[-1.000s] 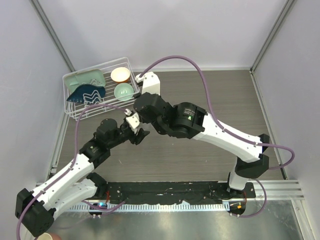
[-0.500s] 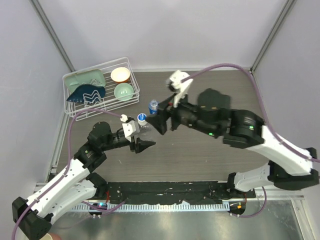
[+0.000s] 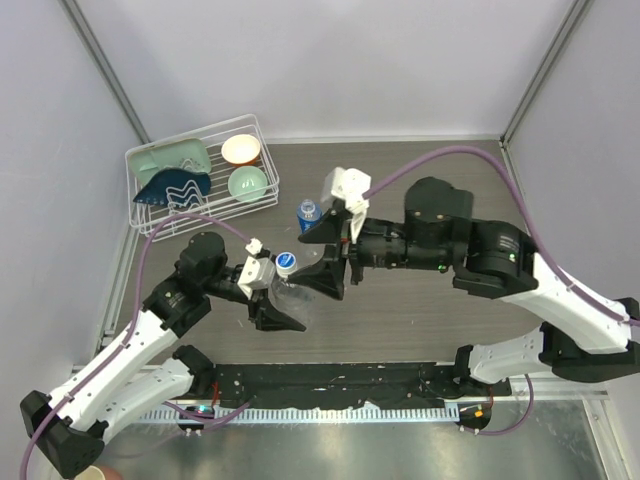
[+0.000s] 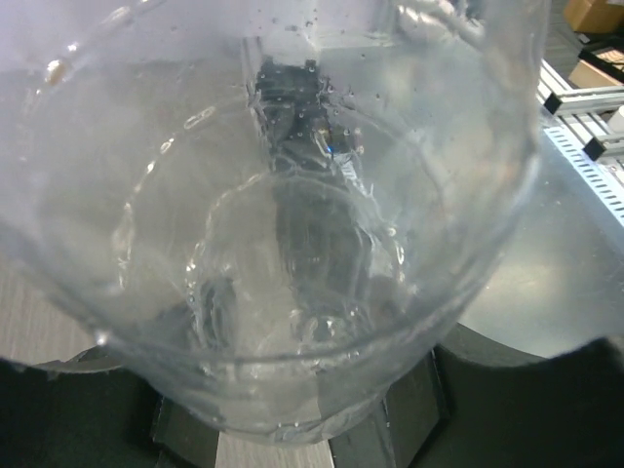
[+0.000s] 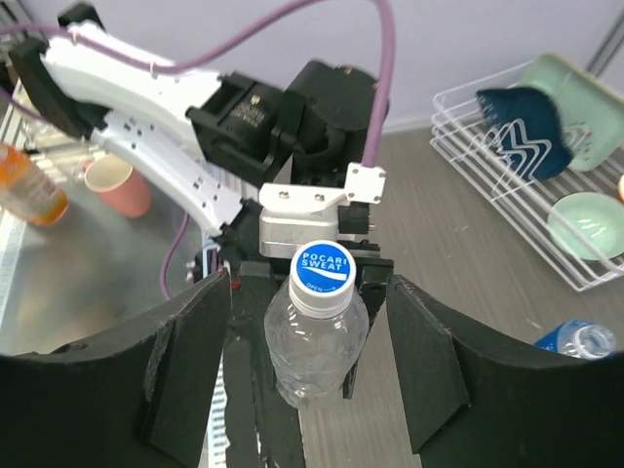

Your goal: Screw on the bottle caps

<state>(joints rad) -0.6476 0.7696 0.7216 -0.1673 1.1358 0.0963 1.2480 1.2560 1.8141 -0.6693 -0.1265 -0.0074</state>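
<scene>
A plain clear bottle (image 5: 314, 356) is tilted above the table with my left gripper (image 3: 278, 303) shut round its body. In the left wrist view the bottle (image 4: 292, 244) fills the frame between the dark fingers (image 4: 531, 395). A white bottle cap (image 5: 325, 272) with a blue printed top sits on its neck (image 3: 287, 262). My right gripper (image 5: 308, 290) is open, one finger on each side of the cap and not touching it. A second bottle (image 3: 308, 213) with a blue label stands upright behind, its mouth bare (image 5: 583, 340).
A white wire rack (image 3: 150, 215) at the back left holds green and blue dishes and two bowls. Purple cables loop over both arms. In the right wrist view a pink cup (image 5: 115, 185) and an orange bottle (image 5: 29, 185) stand beyond the table's near edge.
The right gripper opened, swung away to the right, then came back round the cap. The left arm carried the plain bottle a little nearer and to the right.
</scene>
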